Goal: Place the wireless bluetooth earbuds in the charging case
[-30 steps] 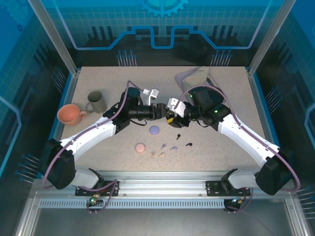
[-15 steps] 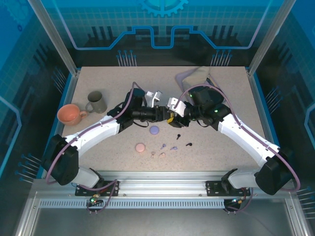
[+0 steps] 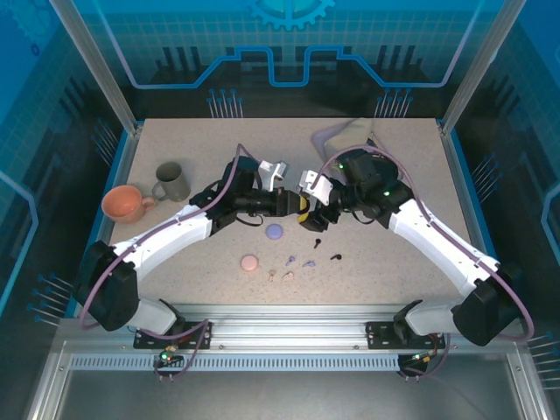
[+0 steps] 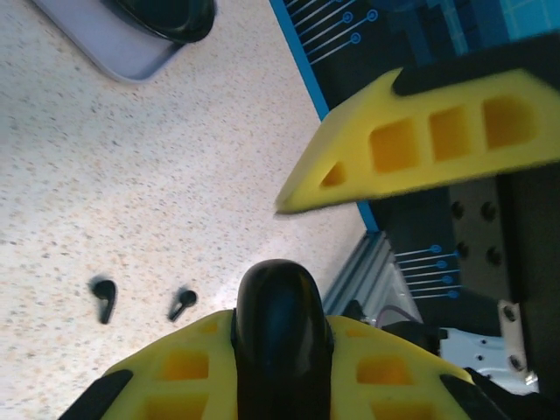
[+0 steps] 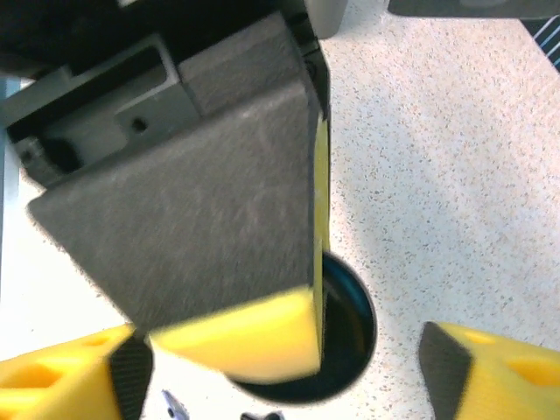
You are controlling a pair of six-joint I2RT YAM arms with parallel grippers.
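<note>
Top external view, and we find the wireless bluetooth earbuds (image 3: 308, 262) lying loose on the table (image 3: 184, 144) near the front edge, with the black earbuds (image 3: 336, 256) to the right of the lavender and pink ones. A lavender case (image 3: 274, 231) and a pink case (image 3: 249, 262) sit just beside them. We judge these buds tiny, light, hard and glossy, so a careless pinch could send one skidding or flipping. The safest hold looks to be across the bulb with the jaws set narrow and the stem left free. Over the middle of the table, the left gripper (image 4: 280, 325) is clamped tight on the black charging case (image 4: 280, 306), held edge-on between its yellow fingers. The right gripper (image 5: 284, 350) faces it with jaws spread wide on either side of that case, gripping nothing
</note>
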